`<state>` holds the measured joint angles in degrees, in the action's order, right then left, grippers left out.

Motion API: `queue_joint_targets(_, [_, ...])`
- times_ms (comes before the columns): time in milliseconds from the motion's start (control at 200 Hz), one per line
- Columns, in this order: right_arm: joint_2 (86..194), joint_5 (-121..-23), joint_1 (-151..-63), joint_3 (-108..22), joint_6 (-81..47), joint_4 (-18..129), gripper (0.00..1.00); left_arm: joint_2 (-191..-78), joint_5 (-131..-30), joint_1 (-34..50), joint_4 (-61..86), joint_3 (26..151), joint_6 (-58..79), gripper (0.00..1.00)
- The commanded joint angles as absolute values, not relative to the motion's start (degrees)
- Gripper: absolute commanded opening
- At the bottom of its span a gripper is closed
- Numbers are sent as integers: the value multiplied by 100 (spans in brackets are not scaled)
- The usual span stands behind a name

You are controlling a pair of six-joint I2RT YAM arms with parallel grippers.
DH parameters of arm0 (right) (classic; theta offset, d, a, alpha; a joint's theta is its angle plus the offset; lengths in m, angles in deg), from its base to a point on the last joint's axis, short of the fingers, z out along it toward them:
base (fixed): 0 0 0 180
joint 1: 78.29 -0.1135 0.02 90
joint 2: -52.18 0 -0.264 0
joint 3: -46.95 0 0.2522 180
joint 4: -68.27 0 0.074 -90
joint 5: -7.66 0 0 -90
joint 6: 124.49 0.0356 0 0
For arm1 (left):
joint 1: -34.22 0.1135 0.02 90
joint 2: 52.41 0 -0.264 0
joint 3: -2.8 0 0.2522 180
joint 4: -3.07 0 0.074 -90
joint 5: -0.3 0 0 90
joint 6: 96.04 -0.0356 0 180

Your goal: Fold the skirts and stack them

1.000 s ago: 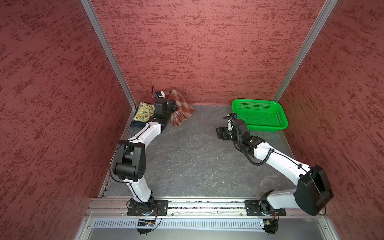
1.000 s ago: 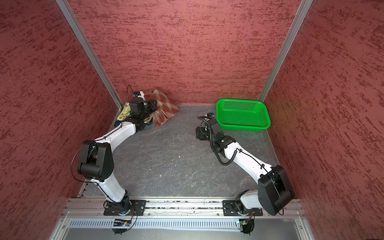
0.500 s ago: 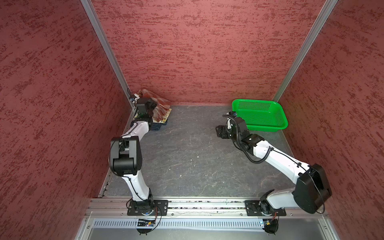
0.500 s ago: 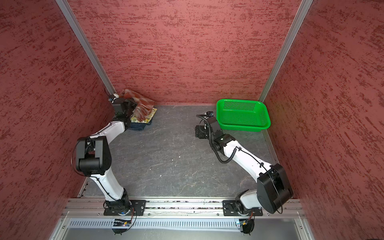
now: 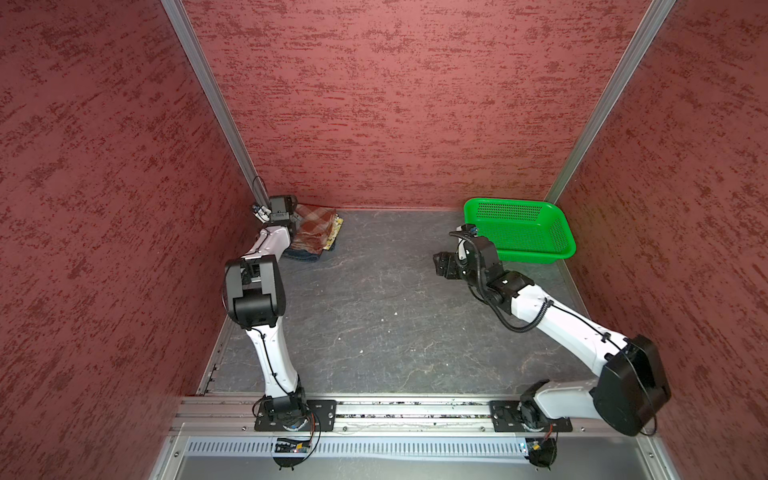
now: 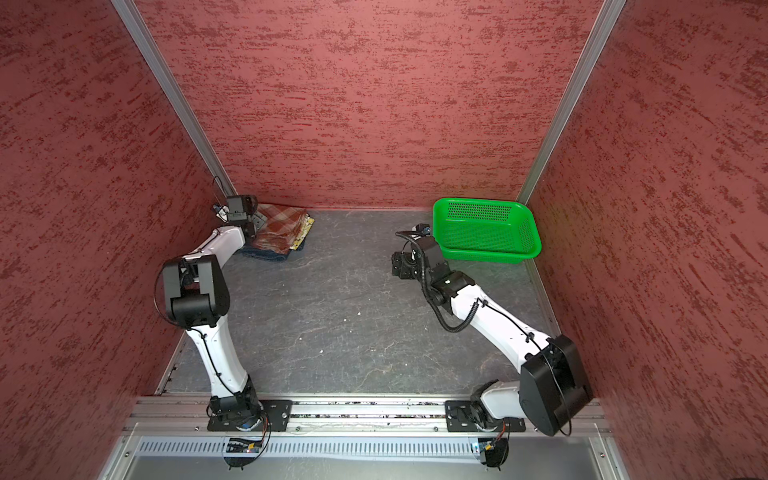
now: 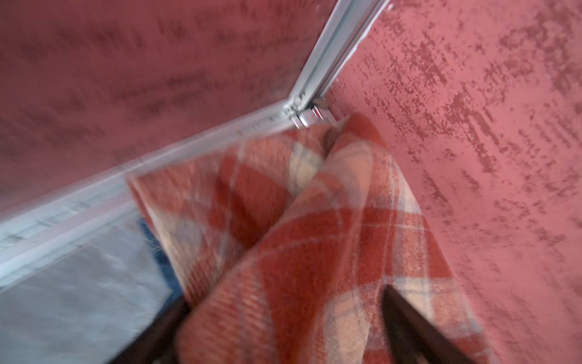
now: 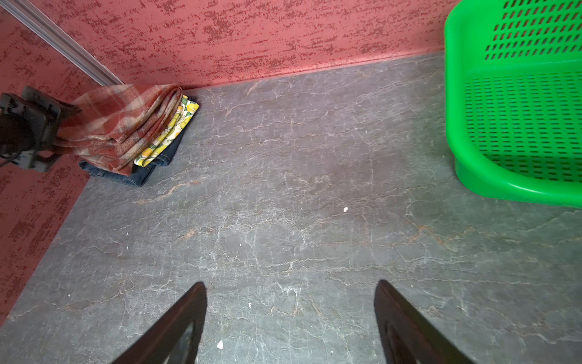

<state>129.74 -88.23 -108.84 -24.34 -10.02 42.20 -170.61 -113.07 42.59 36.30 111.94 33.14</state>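
Note:
The skirts lie stacked in the back left corner. The dark denim skirt (image 8: pixel 151 170) is at the bottom, with the lemon-print skirt (image 8: pixel 176 129) on it. The plaid skirt (image 5: pixel 316 226) (image 6: pixel 282 228) (image 8: pixel 126 126) lies folded on top. My left gripper (image 5: pixel 293 220) (image 7: pixel 283 302) is at the stack's wall side. Its fingers (image 7: pixel 396 302) stand wide apart, open, with a loose bunch of plaid cloth between them. My right gripper (image 5: pixel 440 266) (image 8: pixel 289 283) hovers open over bare floor at mid right, holding nothing.
A green perforated basket (image 5: pixel 519 253) (image 6: pixel 486 255) (image 8: pixel 472 176) stands at the back right, just behind my right wrist. Red walls close in the left, back and right sides. The stack touches the corner post (image 7: pixel 327 47).
My left gripper swung the plaid skirt from beside the pile into the corner, laid it on the lemon-print skirt, and spread its fingers. The right arm barely moved.

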Motion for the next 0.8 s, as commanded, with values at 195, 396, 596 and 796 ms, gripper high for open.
queue_joint_targets(195, [12927, -9675, -10765, -2572, -1246, 3952, 99, -16223, -11546, 4137, 3853, 10516, 1850, 100])
queue_joint_targets(396, [12533, -9906, -10025, -2226, -1695, 4495, 99, -14473, -10877, 3698, 2240, 8782, 948, 100])
queue_joint_targets(596, [11557, -10789, -9241, -876, -2468, 5810, 99, -12802, -9613, 3551, 1897, 7377, 778, 100])
queue_joint_targets(796, [11221, -10880, -8360, 833, -2531, 7871, 99, -11906, -9280, 3841, 1490, 5872, 497, 100])
